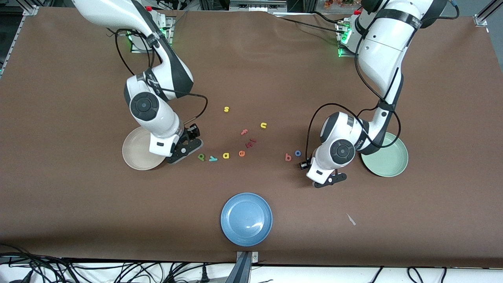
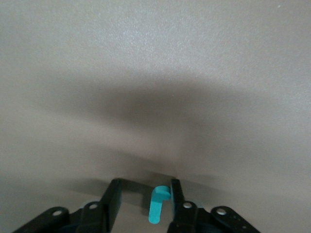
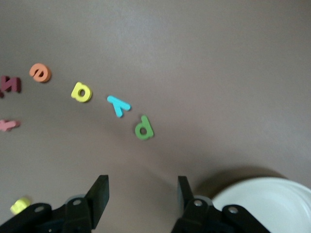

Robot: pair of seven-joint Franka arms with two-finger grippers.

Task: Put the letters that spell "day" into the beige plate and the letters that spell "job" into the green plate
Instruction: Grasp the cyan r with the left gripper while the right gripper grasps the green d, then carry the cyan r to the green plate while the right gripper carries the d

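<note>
Blue plate (image 1: 246,219) aside, the teal j (image 2: 159,204), lying off-centre against one finger of the half-open left claw (image 2: 145,190) near the green plate (image 1: 387,162), could be pinched askew and dropped, while the right claw (image 3: 142,188) is held open and empty beside the beige plate (image 3: 265,206).

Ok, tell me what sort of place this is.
Probably a robotics lab bench. A brown-covered table carries two robot arms bolted along one edge, loose cables hang at the edge nearest the front camera, and staged props lie about: foam letters such as the green d and a blue plate.

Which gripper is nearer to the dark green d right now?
Right. The right gripper is beside the dark green d, between it and the beige plate. The left gripper is at the green plate's end, around the teal j.
</note>
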